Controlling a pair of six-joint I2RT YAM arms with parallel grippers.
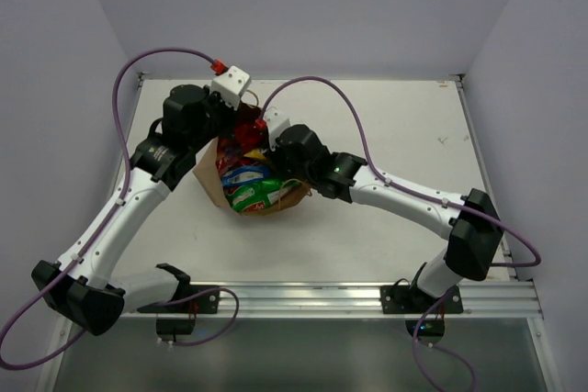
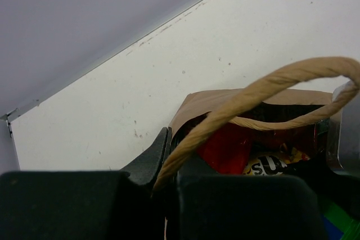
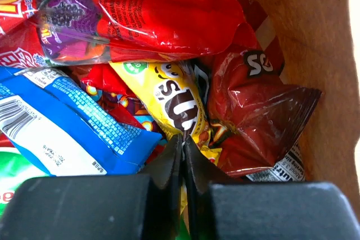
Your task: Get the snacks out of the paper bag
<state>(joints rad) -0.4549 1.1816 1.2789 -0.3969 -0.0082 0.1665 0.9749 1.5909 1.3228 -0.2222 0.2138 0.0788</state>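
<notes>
Right wrist: right gripper (image 3: 183, 150) is down inside the paper bag (image 3: 315, 37), fingers pressed nearly together. They look to be pinching the lower edge of the yellow packet (image 3: 171, 96), since yellow foil shows in the slit between them.

The packets are piled loose in the bag:
- a dark red packet (image 3: 253, 116) touching the yellow one on its right
- a blue packet (image 3: 73, 122) on its left
- a big red packet (image 3: 169, 9) lying across the top

Left wrist: left gripper (image 2: 169, 164) is clamped shut on the bag's twisted handle (image 2: 264, 88), holding the mouth up and open.

Top view: the bag stands upright mid-table (image 1: 386, 126) between the two arms, all snacks inside, none out yet.

Handling, as a judgement:
- The packets are light, puffy, crinkly foil, so they are slick and easily crushed.
- The flat crimped seam at an end is the best place to take hold; a pinch on the belly would likely slide off or burst it.
- The edge grip on the yellow one looks thin and could slip when pulled past its neighbours.
- The bag is soft kraft paper and will drag along unless the handle is held.
</notes>
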